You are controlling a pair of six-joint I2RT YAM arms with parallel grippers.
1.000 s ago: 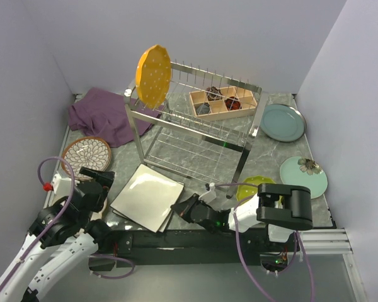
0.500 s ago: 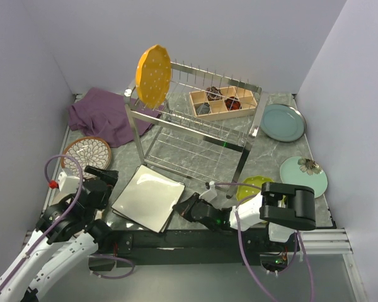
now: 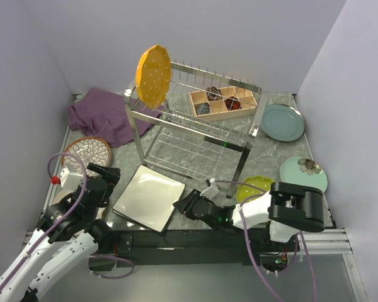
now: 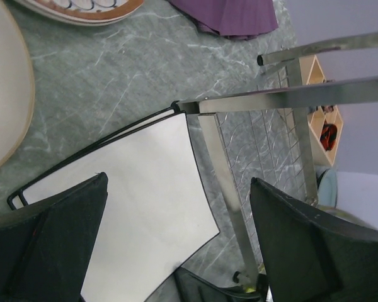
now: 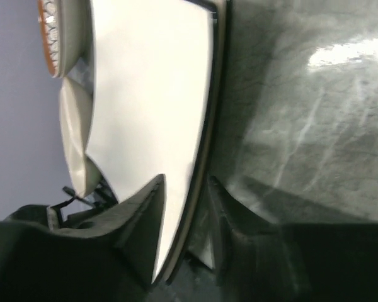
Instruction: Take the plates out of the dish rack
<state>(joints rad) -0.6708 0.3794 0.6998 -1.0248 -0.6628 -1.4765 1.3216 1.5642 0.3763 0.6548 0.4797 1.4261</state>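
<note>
Loosening – right jaws now parted around square plate (image 3: 148,198) rim | left jaws wide open, empty

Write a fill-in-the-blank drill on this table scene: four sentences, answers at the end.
1. The orange plate stands upright in the ___.
2. The left gripper has its jaws wide ___.
3. The purple cloth lies at the table's back ___ corner.
4. The mint plate bears a ___ at its rim.

Missing words: dish rack; open; left; flower.
</note>
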